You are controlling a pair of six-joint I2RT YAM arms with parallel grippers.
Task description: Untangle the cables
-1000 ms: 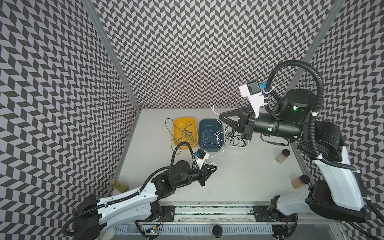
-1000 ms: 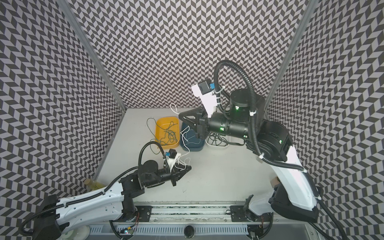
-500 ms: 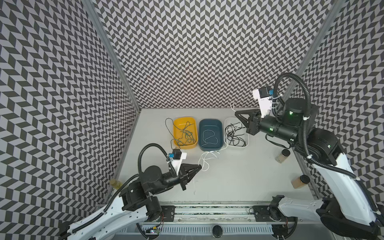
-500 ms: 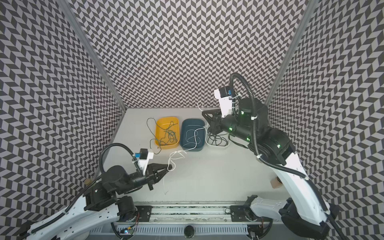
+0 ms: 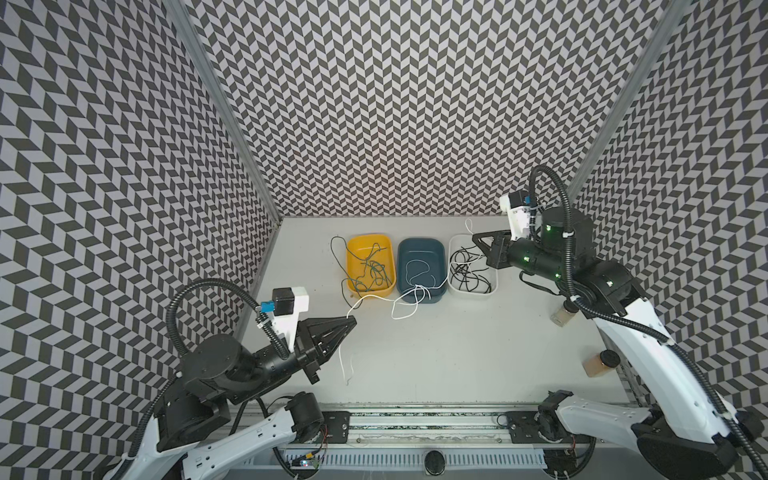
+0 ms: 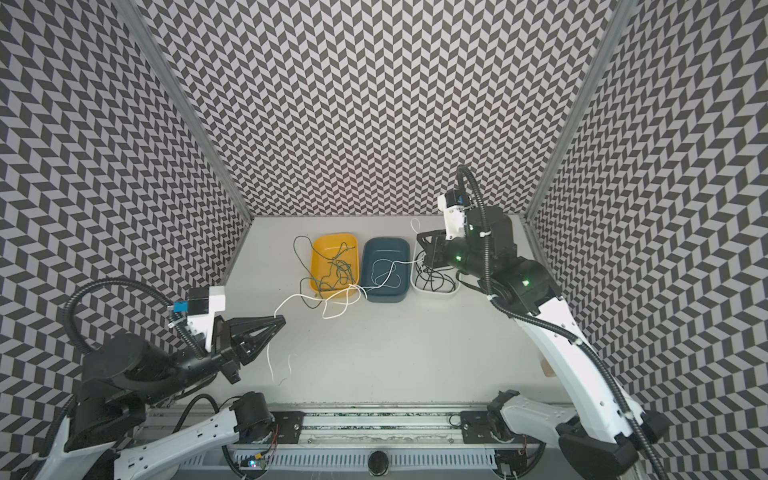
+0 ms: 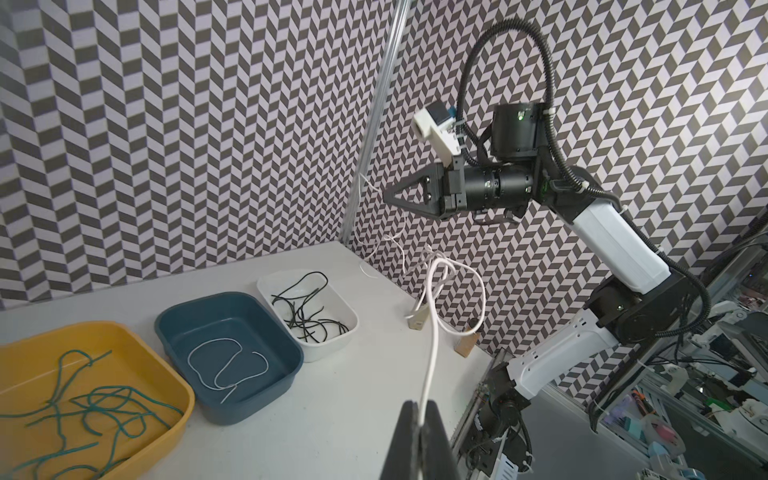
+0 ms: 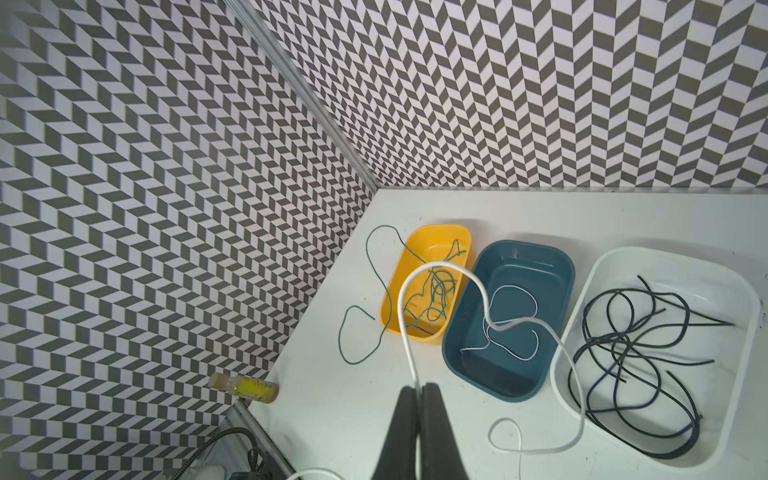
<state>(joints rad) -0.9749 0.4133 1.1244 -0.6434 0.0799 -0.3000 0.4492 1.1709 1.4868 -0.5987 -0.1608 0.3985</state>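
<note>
White cable (image 7: pixel 434 332), clamped between the fully closed left gripper (image 5: pixel 353 319) at near left and right gripper (image 5: pixel 475 237) at far right, sags in loops over the blue tray (image 5: pixel 432 249); pulling the grippers apart may cinch these loops into a knot or drag the tray.

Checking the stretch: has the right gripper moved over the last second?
Yes. The right gripper, shut on the white cable, went right: from over the blue tray to over the white tray's far edge.

Three trays (image 5: pixel 351 266) (image 5: pixel 422 240) (image 5: pixel 473 292), two grippers (image 5: pixel 352 321) (image 5: pixel 476 237), two brown jars (image 5: pixel 562 325) (image 5: pixel 600 365), one yellow bottle (image 8: pixel 244 387), cables (image 7: pixel 433 332) (image 8: pixel 615 338) in three colours
</note>
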